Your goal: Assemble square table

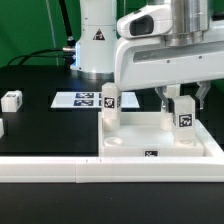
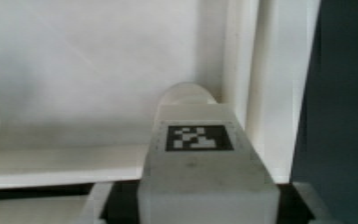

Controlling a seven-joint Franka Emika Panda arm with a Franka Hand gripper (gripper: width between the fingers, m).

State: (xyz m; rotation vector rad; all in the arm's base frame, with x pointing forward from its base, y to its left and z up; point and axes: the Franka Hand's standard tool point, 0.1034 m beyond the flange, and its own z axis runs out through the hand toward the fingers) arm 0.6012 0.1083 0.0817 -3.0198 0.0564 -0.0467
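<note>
The rail (image 1: pixel 60 172) lies nearest the exterior camera, running across the front of the counter (image 1: pixel 40 132), below and in front of the end effector (image 1: pixel 184 103). Directly behind the rail lies the slab (image 1: pixel 140 140), flat on the counter with its raised rim up and a small tag (image 1: pixel 151 153) on its front wall; it extends from beneath the end effector toward the exterior view's left. The end effector stands over the slab's near corner on the exterior view's right, its fingers (image 1: pixel 169 100) pointing down and closed narrowly on the leg (image 1: pixel 184 118), one finger against each side. The leg is upright, tag facing the camera. In the wrist view, the leg (image 2: pixel 197 150) sits just beside the rim (image 2: pixel 274 80); whether it is seated in the socket cannot be determined. A second leg (image 1: pixel 110 108) stands upright at the slab's opposite far corner, apart from the end effector. A third leg (image 1: pixel 11 100) rests on the counter, well apart, at the exterior view's left. Behind the second leg lies the marker board (image 1: pixel 82 99).
</note>
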